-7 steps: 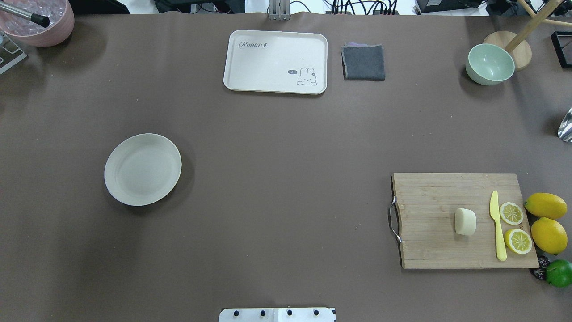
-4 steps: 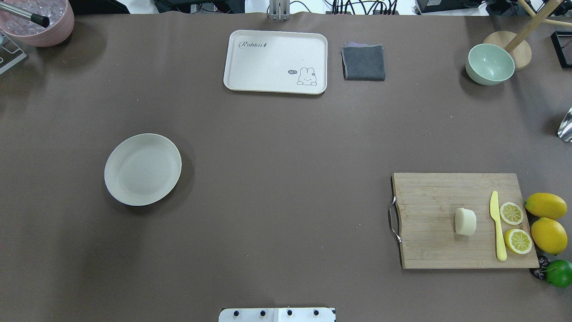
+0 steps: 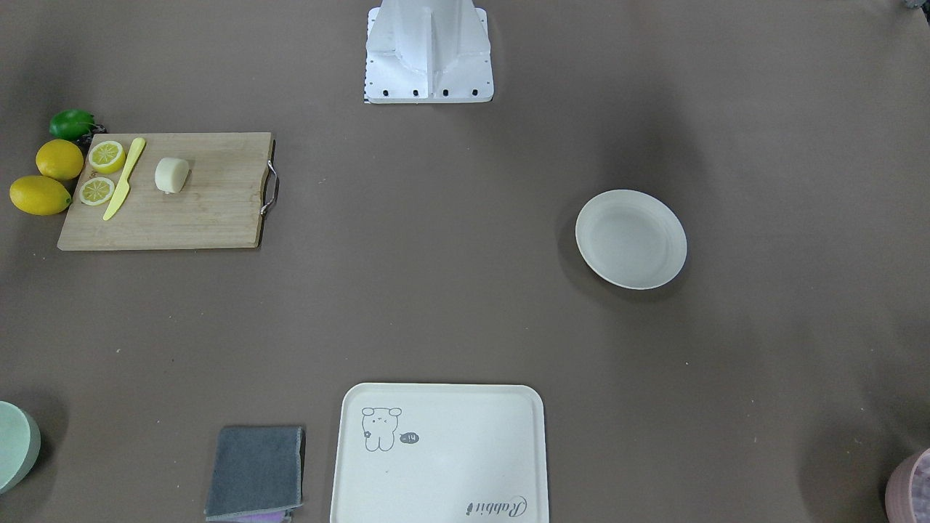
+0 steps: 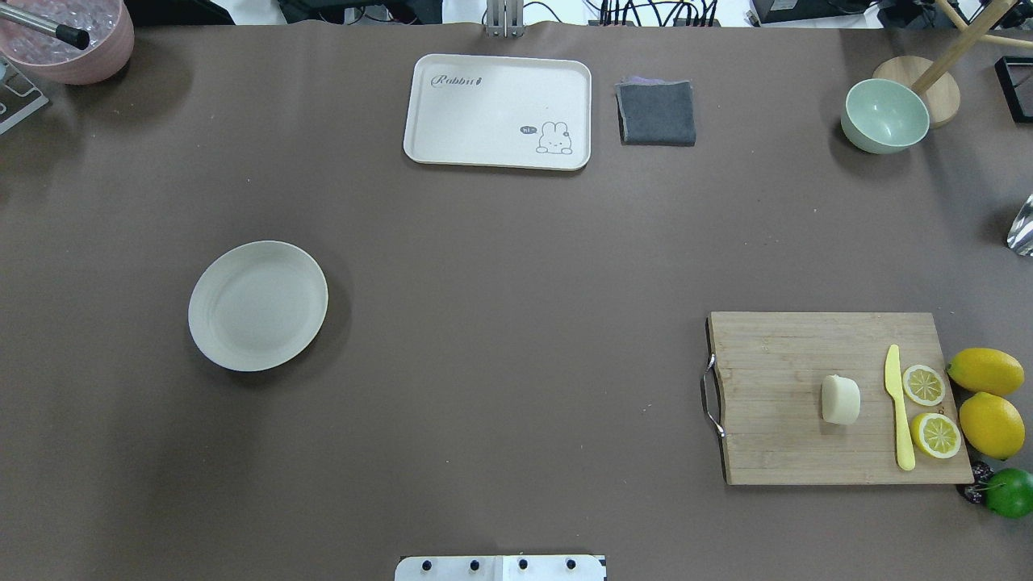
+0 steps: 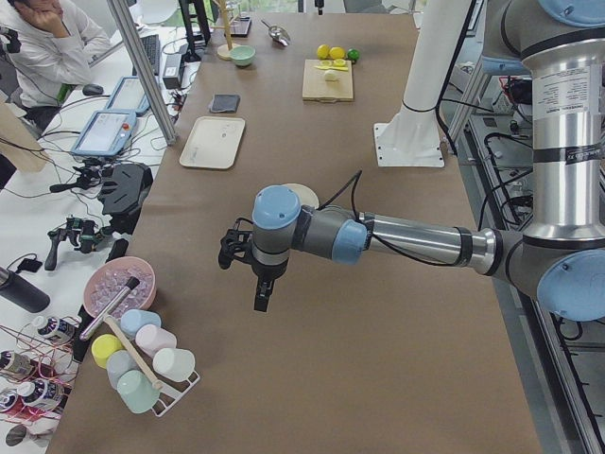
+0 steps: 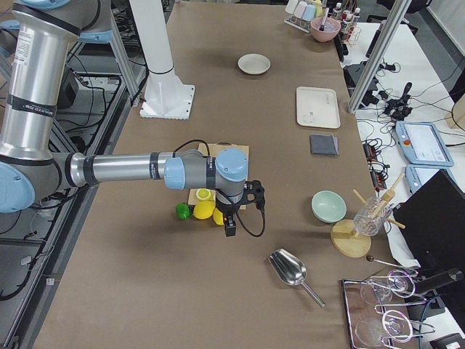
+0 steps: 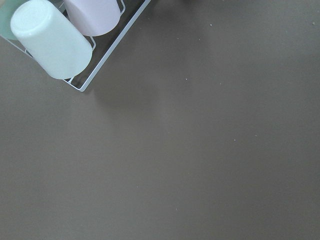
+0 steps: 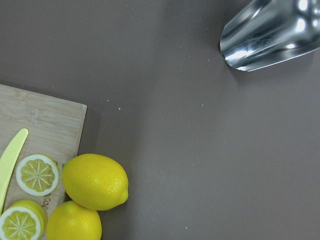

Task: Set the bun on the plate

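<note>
The pale cream bun (image 4: 840, 399) lies on a wooden cutting board (image 4: 775, 379) at the table's right, also seen in the front-facing view (image 3: 172, 175). The round off-white plate (image 4: 258, 306) sits empty on the left side (image 3: 631, 239). Neither gripper enters the overhead or front views. My left gripper (image 5: 263, 293) hangs over bare table beyond the plate, toward the cup rack; I cannot tell whether it is open or shut. My right gripper (image 6: 230, 227) hovers past the lemons, off the board's outer edge; its state also cannot be told.
On the board lie a yellow knife (image 4: 897, 407) and two lemon slices (image 4: 924, 385). Whole lemons (image 4: 986, 371) and a lime (image 4: 1010, 492) sit beside it. A cream tray (image 4: 498, 111), grey cloth (image 4: 657, 113), green bowl (image 4: 884, 115), metal scoop (image 8: 272, 35) and cup rack (image 7: 75, 40) stand around.
</note>
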Controlling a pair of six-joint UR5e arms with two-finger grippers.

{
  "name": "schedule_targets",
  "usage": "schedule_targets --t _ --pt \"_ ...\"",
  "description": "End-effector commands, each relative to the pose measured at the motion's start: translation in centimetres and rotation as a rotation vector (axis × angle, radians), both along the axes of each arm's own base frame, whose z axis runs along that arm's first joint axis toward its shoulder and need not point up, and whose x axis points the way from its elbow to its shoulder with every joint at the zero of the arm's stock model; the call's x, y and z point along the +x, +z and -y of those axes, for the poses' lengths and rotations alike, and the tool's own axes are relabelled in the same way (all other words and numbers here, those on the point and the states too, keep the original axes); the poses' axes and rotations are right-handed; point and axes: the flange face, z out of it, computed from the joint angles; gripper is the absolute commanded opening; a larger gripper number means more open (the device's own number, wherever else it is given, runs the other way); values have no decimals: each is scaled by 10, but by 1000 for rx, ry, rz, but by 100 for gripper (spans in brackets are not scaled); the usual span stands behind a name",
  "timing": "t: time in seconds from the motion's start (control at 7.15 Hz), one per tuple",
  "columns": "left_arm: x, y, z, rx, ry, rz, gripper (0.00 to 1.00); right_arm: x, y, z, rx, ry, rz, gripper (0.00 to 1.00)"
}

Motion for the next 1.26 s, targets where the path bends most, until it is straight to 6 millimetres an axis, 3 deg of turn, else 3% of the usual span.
schedule_targets --t 0.0,0.14,0.28,0.42,0.7,0.84,0.98,1.12 --pt "1 -13 4 22 -2 -12 98 1 -20 4 40 6 5 100" --pt "1 -16 7 36 -1 -15 98 3 -32 4 65 11 3 100" --pt "1 -32 24 133 -4 -12 98 8 -42 13 89 26 6 100" --pt "1 -32 22 169 -7 -14 98 10 -58 25 125 36 11 100" --pt "1 -37 29 179 -5 -22 98 20 -108 69 243 66 16 100" --pt "2 -40 25 191 5 -39 98 27 -110 69 246 80 17 100" --pt "2 -37 25 227 8 -48 98 29 -97 72 218 87 15 100" --pt "3 -25 26 238 7 -52 98 41 -99 63 235 102 13 100"
